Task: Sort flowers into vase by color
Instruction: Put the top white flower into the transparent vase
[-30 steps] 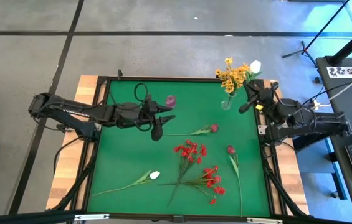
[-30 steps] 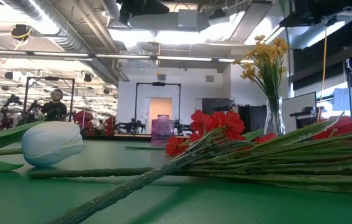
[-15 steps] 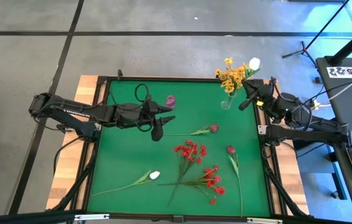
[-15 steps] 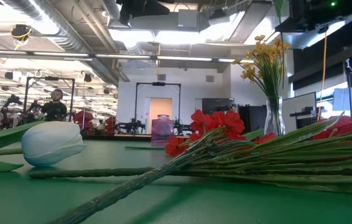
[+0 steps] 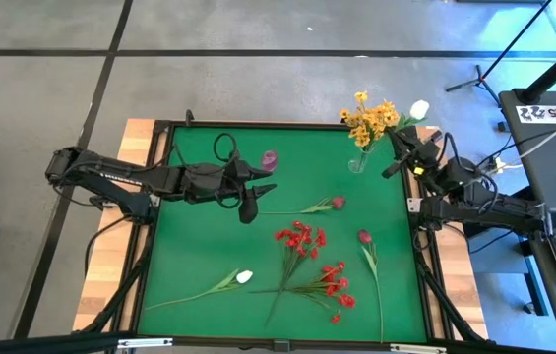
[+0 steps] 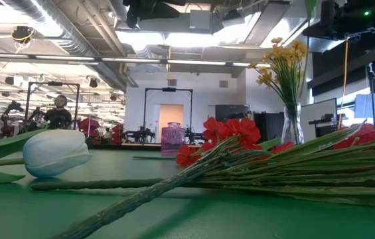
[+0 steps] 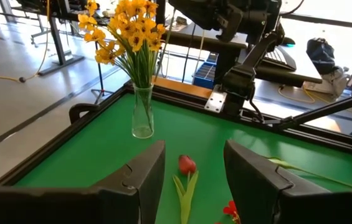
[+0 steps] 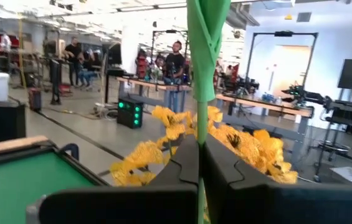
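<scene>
My right gripper [image 8: 199,147] is shut on a white tulip [image 5: 418,109] at the table's far right corner, beside the glass vase [image 5: 358,162] of yellow flowers [image 5: 369,120]. My left gripper [image 5: 248,205] hangs open above the mat's far middle, next to a pink vase [image 5: 270,158]. Two dark tulips [image 5: 337,203] [image 5: 364,237], red sprays [image 5: 302,239] [image 5: 335,285] and another white tulip [image 5: 244,277] lie flat on the green mat. My right gripper pinches the white tulip's green stem between its two fingers. The fingers come nearly level from the table's right side and lie across the stem. The tulip stands up above the fingers, lifted clear of the table.
The mat [image 5: 189,246] has a raised black frame all round. In the left wrist view a dark tulip [image 7: 187,165] lies ahead, between my open fingers. Free mat lies at the near left. The right arm's base [image 5: 425,206] stands at the right edge.
My right gripper has swung with the white tulip toward the table's right edge, away from the yellow flowers, and has sunk a little. The blossom now stands to the right of the bouquet.
</scene>
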Robot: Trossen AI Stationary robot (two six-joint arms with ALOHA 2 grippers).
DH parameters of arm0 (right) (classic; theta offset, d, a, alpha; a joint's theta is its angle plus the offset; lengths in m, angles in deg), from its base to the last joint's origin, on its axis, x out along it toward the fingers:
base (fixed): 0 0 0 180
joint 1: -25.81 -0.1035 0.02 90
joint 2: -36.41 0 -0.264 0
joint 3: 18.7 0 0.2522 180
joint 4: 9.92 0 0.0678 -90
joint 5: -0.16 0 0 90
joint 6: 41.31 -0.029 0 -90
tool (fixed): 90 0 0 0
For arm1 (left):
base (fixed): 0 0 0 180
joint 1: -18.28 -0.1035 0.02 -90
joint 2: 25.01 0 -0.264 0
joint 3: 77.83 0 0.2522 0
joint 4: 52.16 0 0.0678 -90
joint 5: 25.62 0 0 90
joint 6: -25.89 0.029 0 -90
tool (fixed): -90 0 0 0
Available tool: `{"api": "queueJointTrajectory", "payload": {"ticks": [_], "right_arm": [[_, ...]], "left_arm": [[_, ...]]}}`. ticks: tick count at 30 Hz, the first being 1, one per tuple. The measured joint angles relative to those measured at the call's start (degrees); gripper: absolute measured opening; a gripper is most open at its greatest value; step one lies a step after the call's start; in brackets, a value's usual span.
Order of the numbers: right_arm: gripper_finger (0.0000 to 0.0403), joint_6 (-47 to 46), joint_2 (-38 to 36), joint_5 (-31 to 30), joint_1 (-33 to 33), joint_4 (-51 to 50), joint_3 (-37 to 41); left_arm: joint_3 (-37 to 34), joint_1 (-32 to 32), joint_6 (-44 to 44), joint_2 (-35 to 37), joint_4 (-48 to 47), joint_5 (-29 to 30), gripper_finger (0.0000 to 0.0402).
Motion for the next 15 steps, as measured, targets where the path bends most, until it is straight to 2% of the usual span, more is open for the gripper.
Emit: {"api": "queueJointTrajectory", "payload": {"ticks": [8, 15], "right_arm": [[0.0001, 2.6, 0.4, 0.4, 1.7, 2.9, 1.7], [0.0001, 1.1, 0.4, 7.7, 8.6, 6.5, 4.3]], "left_arm": [[0.0, 0.0, -0.1, 0.0, 0.0, 0.0, 0.0159], [0.0, 0.0, -0.1, 0.0, 0.0, 0.0, 0.0159]]}}
